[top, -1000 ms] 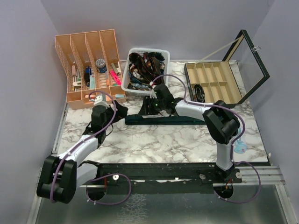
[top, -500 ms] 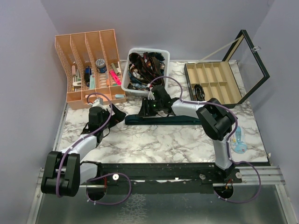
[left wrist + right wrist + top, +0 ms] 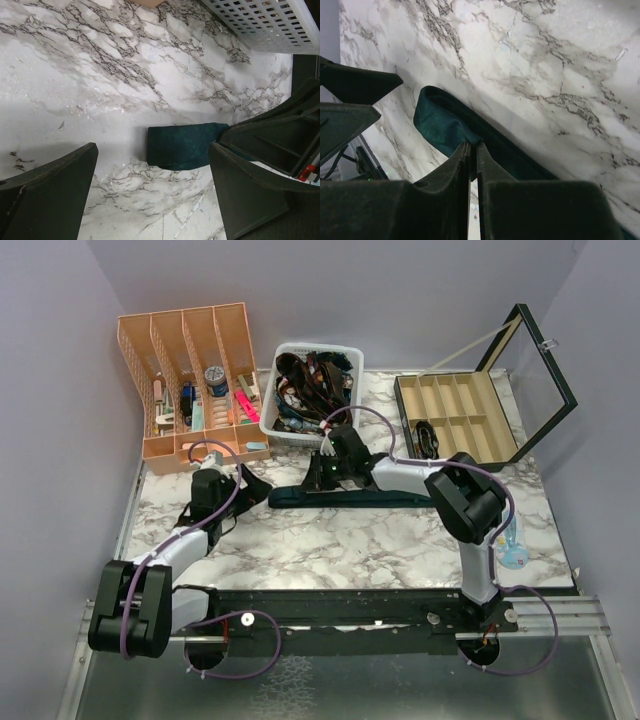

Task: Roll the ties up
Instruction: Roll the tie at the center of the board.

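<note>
1. Tie (image 3: pixel 385 498): dark teal; it lies flat on the marble table (image 3: pixel 350 550), running left to right just in front of the white basket (image 3: pixel 271 405); its left end looks rounded and doubled over in the right wrist view.
2. Right gripper (image 3: pixel 470 147): its fingers stand together with only a thin slit between them; they pinch the tie's fabric just behind that left end.
3. Left gripper (image 3: pixel 154 150): its fingers are spread wide and hold nothing; it sits low over the table; the tie's end lies between the two fingers, nearer one of them; whether it touches that finger I cannot tell.
</note>
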Motion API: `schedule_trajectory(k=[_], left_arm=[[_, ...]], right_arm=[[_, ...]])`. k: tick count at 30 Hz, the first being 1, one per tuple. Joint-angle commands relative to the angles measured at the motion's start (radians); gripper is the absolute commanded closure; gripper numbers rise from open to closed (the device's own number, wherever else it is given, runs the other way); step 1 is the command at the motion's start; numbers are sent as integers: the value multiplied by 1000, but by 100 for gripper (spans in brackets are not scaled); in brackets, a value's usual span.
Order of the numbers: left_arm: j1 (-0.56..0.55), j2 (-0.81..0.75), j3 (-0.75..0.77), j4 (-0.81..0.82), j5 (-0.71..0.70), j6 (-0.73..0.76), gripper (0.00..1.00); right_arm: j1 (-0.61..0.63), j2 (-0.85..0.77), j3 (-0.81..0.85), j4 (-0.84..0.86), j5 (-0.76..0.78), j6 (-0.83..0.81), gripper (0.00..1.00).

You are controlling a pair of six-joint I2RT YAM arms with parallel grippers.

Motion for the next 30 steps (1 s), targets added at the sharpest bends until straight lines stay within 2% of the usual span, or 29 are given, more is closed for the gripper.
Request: schedule_trajectory(k=[1, 9, 14, 20, 24, 30], left_arm=[[7, 24, -25, 29, 43, -30, 8], [6, 55, -38, 76, 105, -36, 12], [7, 93, -34, 92, 132, -43, 22], [6, 99, -47, 132, 131, -62, 32], [6, 89, -50, 133, 119, -69, 32], [6, 22, -60, 113, 69, -88, 32]], right_arm=[[1, -79, -82, 117, 0, 36, 87], [7, -89, -178, 283, 33, 5, 84], [15, -96, -249, 383, 91, -54, 81], [33, -88, -298, 469, 54, -105, 77], [41, -130, -318, 465, 69, -145, 62], [41, -220, -279, 298, 164, -324, 43]])
